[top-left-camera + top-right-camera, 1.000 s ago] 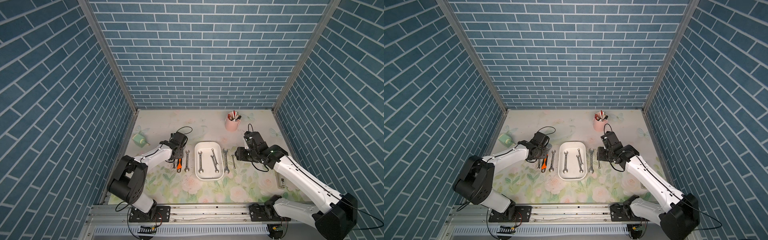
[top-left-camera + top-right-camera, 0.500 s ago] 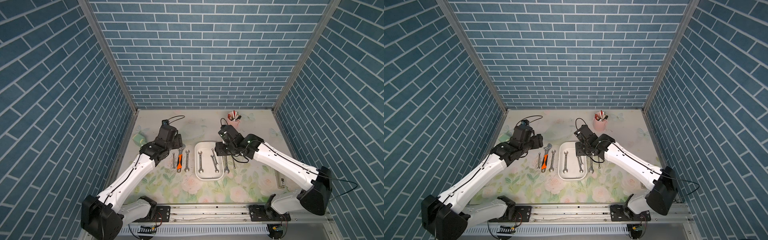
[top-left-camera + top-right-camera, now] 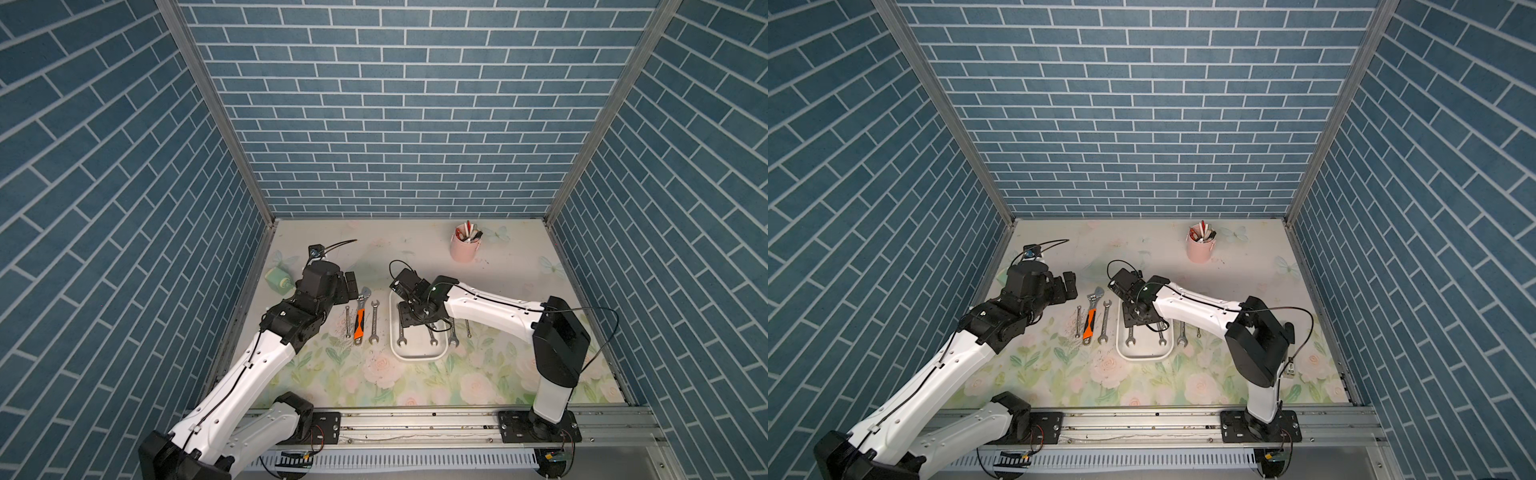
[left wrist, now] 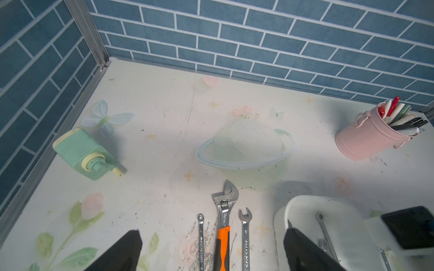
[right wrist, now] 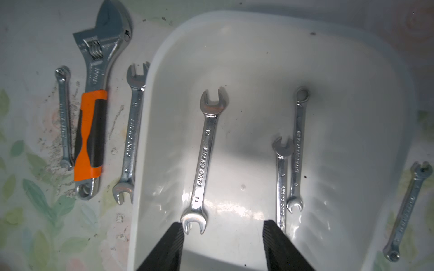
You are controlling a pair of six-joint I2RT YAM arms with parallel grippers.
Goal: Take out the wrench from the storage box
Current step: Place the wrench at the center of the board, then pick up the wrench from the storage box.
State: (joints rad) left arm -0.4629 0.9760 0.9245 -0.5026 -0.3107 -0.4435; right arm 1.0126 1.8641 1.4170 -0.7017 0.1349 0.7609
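Your bench [image 3: 374, 257] has a floral top and carries everything.

Your left arm [image 3: 257, 365] reaches in from the front rail. The left gripper [image 3: 349, 286] is held above the bench, near the heads of the loose tools. In the left wrist view the left gripper [image 4: 212, 232] has its fingers wide apart with nothing between them.

Your right arm [image 3: 490, 309] bends across to the storage box [image 3: 417, 357], with the right gripper [image 3: 409, 322] pointing down into it. In the right wrist view the right gripper [image 5: 223, 224] has its fingers apart and is pinching nothing. The near end of the long wrench [image 5: 206, 154] lies between them, close to one finger. The fingers are held above the box floor.

The storage box is white and sits mid-bench, long side running front to back in both top views [image 3: 1144, 357]. Three wrenches lie flat inside it. The long wrench is toward your left. The two short wrenches [image 5: 298, 145] are side by side and touching, toward your right.

The pink cup [image 3: 464, 247] stands upright at the back right, full of pens. The green gadget [image 3: 277, 279] sits back left by the wall, well apart from the box.

The orange-handled wrench [image 3: 360, 318] lies on the bench left of the box. It sits between a thin wrench [image 3: 347, 320] and an open-end wrench [image 3: 374, 322], all roughly parallel.

Right of the box, a loose wrench [image 3: 452, 334] lies just beside the rim, with a tiny wrench [image 3: 468, 328] beyond it.
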